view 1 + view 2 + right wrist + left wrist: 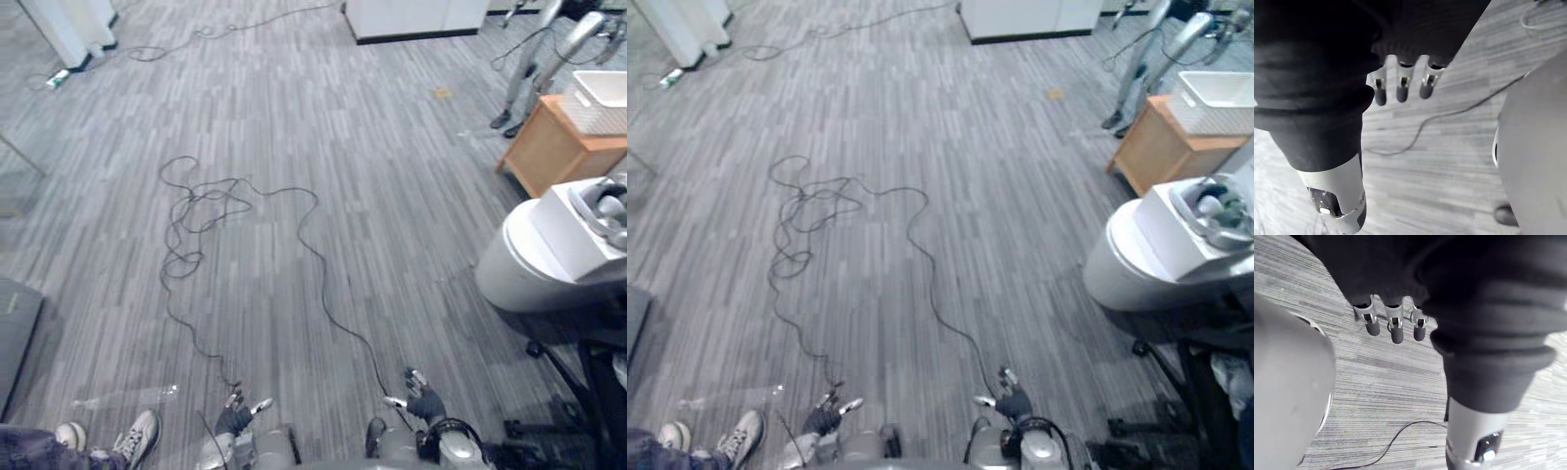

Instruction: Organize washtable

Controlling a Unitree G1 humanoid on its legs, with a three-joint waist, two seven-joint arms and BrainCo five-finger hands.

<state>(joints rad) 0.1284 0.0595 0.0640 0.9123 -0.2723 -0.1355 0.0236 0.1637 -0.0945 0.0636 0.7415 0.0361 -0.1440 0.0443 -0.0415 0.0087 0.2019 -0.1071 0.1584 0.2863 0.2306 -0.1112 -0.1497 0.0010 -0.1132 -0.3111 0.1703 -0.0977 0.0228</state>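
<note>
Holds nothing in left robot hand (235,415) or right robot hand (424,400), fingers loose, low over floor (323,108). Faces away from bench (521,266); may clip person's shoe (140,433) on turning.

Grey carpet (392,196) lies open ahead and to the left. The right side is obstructed by a white rounded unit (524,269) carrying a white box (573,230). Beyond it stands a wooden cabinet (549,152) topped by a white basket (600,101). A person's shoes (137,434) stand near the left hand (235,418). A white cabinet (411,18) closes the far end.
</note>
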